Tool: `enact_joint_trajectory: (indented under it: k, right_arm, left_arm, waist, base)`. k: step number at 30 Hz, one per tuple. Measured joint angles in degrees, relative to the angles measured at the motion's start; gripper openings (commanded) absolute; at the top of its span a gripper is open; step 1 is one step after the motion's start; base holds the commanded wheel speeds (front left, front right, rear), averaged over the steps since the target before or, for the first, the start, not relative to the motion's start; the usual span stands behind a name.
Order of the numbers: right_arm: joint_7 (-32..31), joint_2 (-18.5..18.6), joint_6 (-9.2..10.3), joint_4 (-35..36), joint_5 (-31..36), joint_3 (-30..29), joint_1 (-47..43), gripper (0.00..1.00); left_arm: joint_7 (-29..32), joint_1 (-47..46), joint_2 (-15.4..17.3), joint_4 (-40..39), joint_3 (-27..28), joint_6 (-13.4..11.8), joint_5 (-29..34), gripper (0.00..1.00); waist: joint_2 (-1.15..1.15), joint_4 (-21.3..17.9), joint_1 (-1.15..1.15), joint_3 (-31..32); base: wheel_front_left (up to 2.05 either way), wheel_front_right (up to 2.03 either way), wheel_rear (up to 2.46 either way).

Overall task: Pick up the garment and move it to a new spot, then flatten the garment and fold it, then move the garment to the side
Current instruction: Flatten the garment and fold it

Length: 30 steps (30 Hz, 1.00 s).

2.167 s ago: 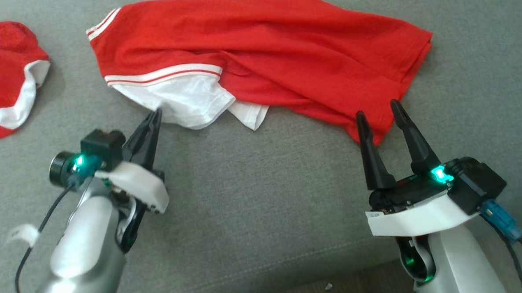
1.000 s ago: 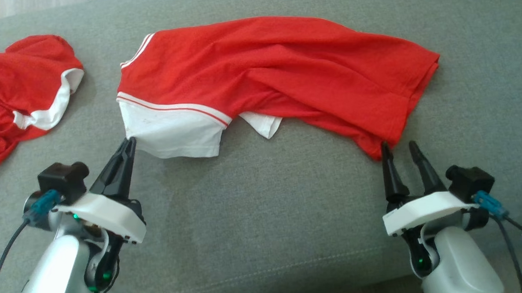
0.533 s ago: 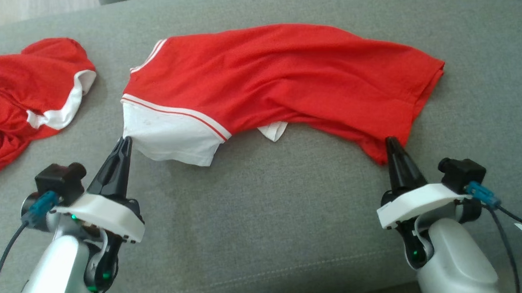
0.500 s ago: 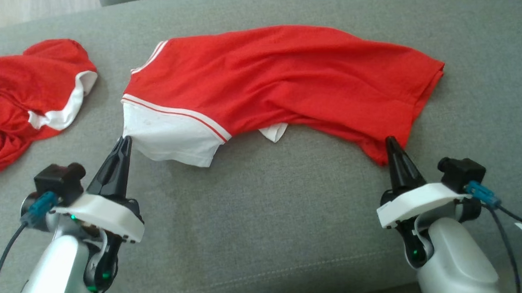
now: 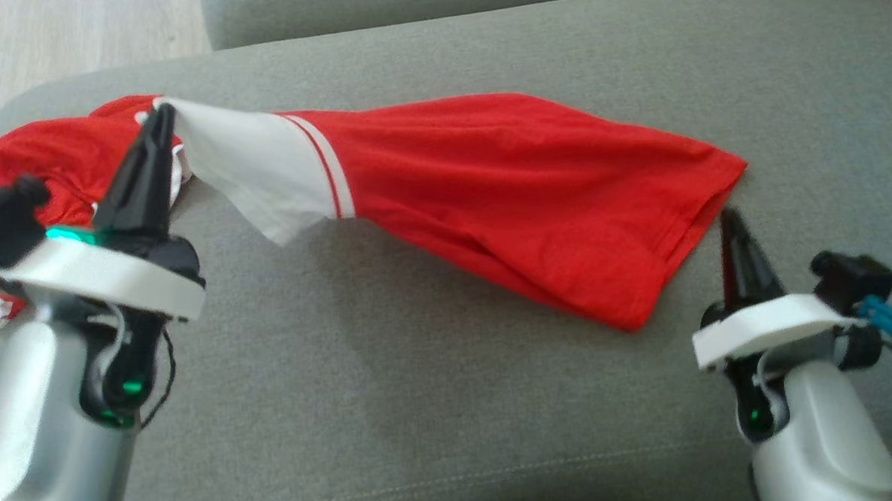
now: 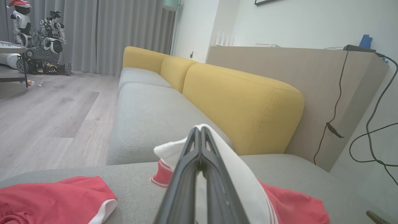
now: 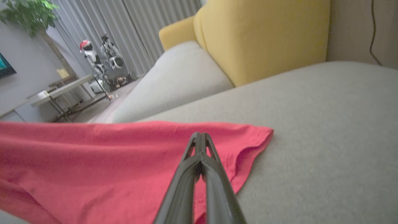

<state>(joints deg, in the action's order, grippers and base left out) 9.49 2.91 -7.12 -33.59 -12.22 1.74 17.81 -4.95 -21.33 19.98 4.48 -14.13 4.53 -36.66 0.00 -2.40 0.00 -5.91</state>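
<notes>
- Where the grey sofa seat [image 5: 391, 373] lies nearest, a stitched seam crosses it from left to right. Two pale forearms rise at the near left and near right.
- The right claw [image 5: 727, 219] stands low at the near right, its two dark fingers pressed fully together. Its tip sits right at the right-hand hem of the garment [image 5: 503, 173], but I cannot tell whether any cloth is pinched.
- In the right wrist view the closed right claw [image 7: 200, 135] points across the red garment [image 7: 93, 161].
- The garment is a red shirt with a white sleeve and thin stripes, stretched across the middle of the seat from left to right. Its right part lies on the cushion, and its nearest corner rests left of the right claw and nearer than it. Its left part hangs clear of the seat and casts a shadow.
- The left claw [image 5: 160, 116] is raised at the left and clamped tight on the white sleeve edge. In the left wrist view the white cloth [image 6: 236, 174] drapes over the tip of the left claw [image 6: 200, 129].
- Behind the left claw, a second red garment [image 5: 43, 159] with white trim lies bunched at the far left of the seat.
- Farther off, a wooden floor [image 5: 68, 33] shows at the far left. A yellow backrest [image 6: 242, 109] runs along the sofa's far side.
</notes>
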Motion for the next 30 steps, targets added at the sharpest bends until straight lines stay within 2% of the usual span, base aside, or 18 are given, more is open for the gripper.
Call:
enact_joint_trajectory:
  k: [1,2,3,8,11,17,24,26,27,28,30]
  right_arm:
    - [-1.5,0.0,0.0,-0.1,0.0,0.4,-0.6,0.36]
    - [-2.7,0.0,0.0,-0.1,0.0,1.0,-1.5,0.88]
    - [-3.4,0.0,0.0,0.2,-0.2,2.0,-2.6,1.0]
    - [-6.6,0.0,0.0,4.3,-2.4,10.2,-9.9,1.0]
    - [-7.9,-0.1,0.0,6.2,-2.7,12.5,-12.1,1.0]
    - [-8.3,-0.1,0.0,8.8,-1.2,12.2,-12.1,1.0]
    - [-8.3,-0.1,0.0,4.5,-2.1,12.7,-8.2,1.0]
    - [-8.3,-0.1,0.0,2.7,-4.2,14.3,-7.4,0.57]
    - [-7.7,-0.1,0.0,2.0,-5.2,15.1,-7.0,0.22]
    - [-7.1,-0.1,0.0,1.4,-5.4,15.4,-6.7,0.0]
    - [-5.3,-0.1,0.0,0.6,-6.1,15.2,-5.8,0.0]
  left_arm:
    - [0.4,-0.4,0.0,-0.1,0.2,0.0,-0.3,0.0]
    - [0.8,-0.6,0.0,-0.1,0.3,0.0,-0.8,0.0]
    - [1.1,-0.7,0.0,0.0,0.3,0.0,-0.9,0.0]
    - [1.4,-2.2,0.1,1.9,0.4,-0.1,-1.3,0.0]
    - [1.3,-2.9,0.4,2.4,0.4,-0.1,-1.3,0.0]
    - [0.2,-4.7,0.5,4.2,0.2,0.0,-1.2,0.0]
    - [-0.2,-5.7,0.5,5.9,-0.5,0.6,-0.7,0.0]
    - [-0.2,-6.0,0.5,6.4,-0.6,0.6,-0.7,0.0]
    - [-0.3,-6.0,0.5,6.5,-0.7,0.6,-0.7,0.0]
    - [-0.3,-6.0,0.4,6.7,-0.9,0.6,-0.7,0.0]
    - [-0.7,-6.0,0.4,7.3,-1.5,0.7,-0.7,0.0]
  waist:
    - [0.0,0.1,0.0,-0.1]
    - [0.0,0.1,0.0,-0.3]
    - [0.0,0.2,0.0,-0.6]
    - [0.0,0.1,0.0,-2.7]
    - [0.0,-0.3,0.0,-3.8]
    - [0.0,-1.2,0.0,-6.0]
    - [0.0,-0.4,0.0,-6.2]
    - [0.0,-0.1,0.0,-6.1]
    - [0.0,0.0,0.0,-6.1]
    - [0.0,0.1,0.0,-6.0]
    - [0.0,0.4,0.0,-5.8]
  base:
    - [0.0,0.0,0.0]
    - [0.0,0.0,0.0]
    - [0.0,0.0,0.0]
    - [0.0,0.0,0.0]
    - [0.0,0.0,0.0]
    - [0.0,0.0,0.0]
    - [0.0,0.0,0.0]
    - [0.0,0.0,0.0]
    - [0.0,0.0,0.0]
    - [0.0,0.0,0.0]
    - [0.0,0.0,0.0]
